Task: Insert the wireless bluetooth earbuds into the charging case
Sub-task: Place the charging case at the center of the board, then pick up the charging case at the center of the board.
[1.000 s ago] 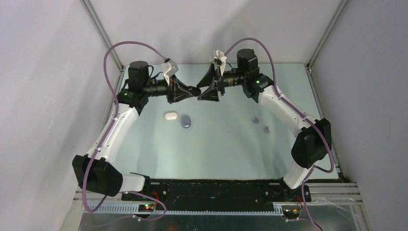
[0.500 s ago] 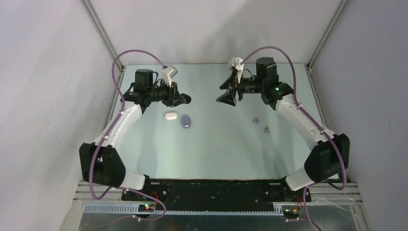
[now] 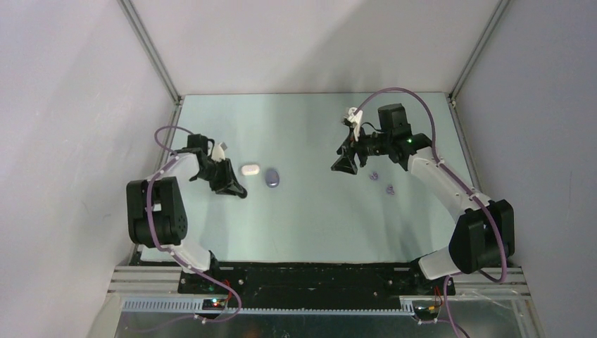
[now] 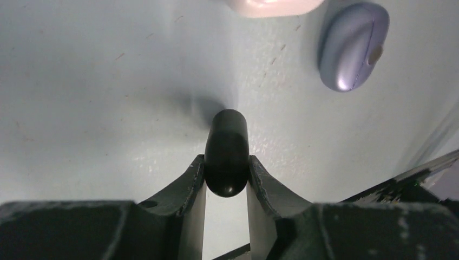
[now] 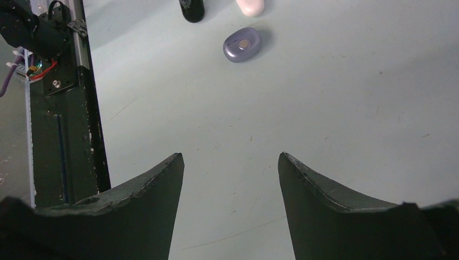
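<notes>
My left gripper is shut on a black pebble-shaped case, held low over the table; it sits at the left in the top view. A white case and a lavender case lie just right of it, and both show in the left wrist view, white and lavender. Two lavender earbuds lie on the right. My right gripper is open and empty, left of the buds. No other buds show.
The right wrist view shows its open fingers over bare table, the lavender case far ahead and the black front rail at the left. White walls enclose the table.
Both arms have parted from the raised middle and come down. The left arm swung back to the left with the black case; the right gripper moved right and lower, near the lavender buds.
</notes>
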Robot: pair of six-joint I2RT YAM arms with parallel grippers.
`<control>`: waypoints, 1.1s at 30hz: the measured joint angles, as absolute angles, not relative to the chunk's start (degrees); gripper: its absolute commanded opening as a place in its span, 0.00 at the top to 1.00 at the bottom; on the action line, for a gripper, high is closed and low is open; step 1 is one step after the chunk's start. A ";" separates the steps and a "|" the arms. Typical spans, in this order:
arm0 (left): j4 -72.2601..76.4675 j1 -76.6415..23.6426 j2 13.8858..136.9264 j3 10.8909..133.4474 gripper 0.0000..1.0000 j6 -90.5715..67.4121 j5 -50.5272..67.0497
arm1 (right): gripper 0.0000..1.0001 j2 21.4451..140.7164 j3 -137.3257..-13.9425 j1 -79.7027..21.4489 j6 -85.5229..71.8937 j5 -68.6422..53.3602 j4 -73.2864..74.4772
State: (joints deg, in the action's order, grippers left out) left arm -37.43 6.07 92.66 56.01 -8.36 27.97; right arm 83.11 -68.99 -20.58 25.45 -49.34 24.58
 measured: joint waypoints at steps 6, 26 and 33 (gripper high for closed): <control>-39.03 5.61 92.92 57.14 0.44 -11.16 19.11 | 0.30 83.11 -68.99 -20.69 25.30 -49.30 24.10; -34.22 -9.52 93.71 70.04 0.32 -15.03 11.97 | 0.29 83.11 -68.99 -20.88 26.04 -47.79 24.67; -33.91 -15.99 100.79 72.77 0.33 -16.14 9.98 | 0.29 83.11 -68.99 -20.88 26.22 -47.16 24.69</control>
State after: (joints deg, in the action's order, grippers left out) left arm -33.91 -15.99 100.79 72.77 -16.14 9.98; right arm 83.11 -68.99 -20.88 26.22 -47.16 24.69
